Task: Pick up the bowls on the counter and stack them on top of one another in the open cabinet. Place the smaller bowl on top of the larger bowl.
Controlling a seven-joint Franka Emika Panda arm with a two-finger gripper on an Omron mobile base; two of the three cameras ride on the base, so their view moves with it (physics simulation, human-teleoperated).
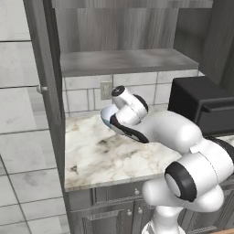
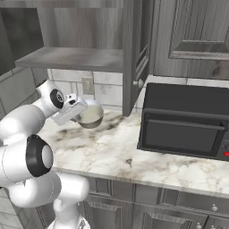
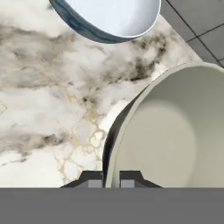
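The larger bowl (image 3: 170,131), plain grey-beige with a pale inside, has its rim between the fingertips of my gripper (image 3: 110,180), which is shut on it. From the right base view the larger bowl (image 2: 91,114) sits at the end of the gripper (image 2: 82,112), at the back left of the marble counter (image 2: 134,156). Just beyond it stands the smaller bowl (image 3: 113,17), white inside and blue outside; it peeks out behind my wrist (image 1: 106,114). Above is the open cabinet, its grey shelf (image 1: 123,61) bare.
A black microwave (image 2: 188,120) stands on the counter's right half. The cabinet's long open door (image 2: 134,53) hangs down between bowls and microwave. A tall grey panel (image 1: 45,82) bounds the counter on the left. Tiled wall with an outlet (image 1: 106,90) lies behind.
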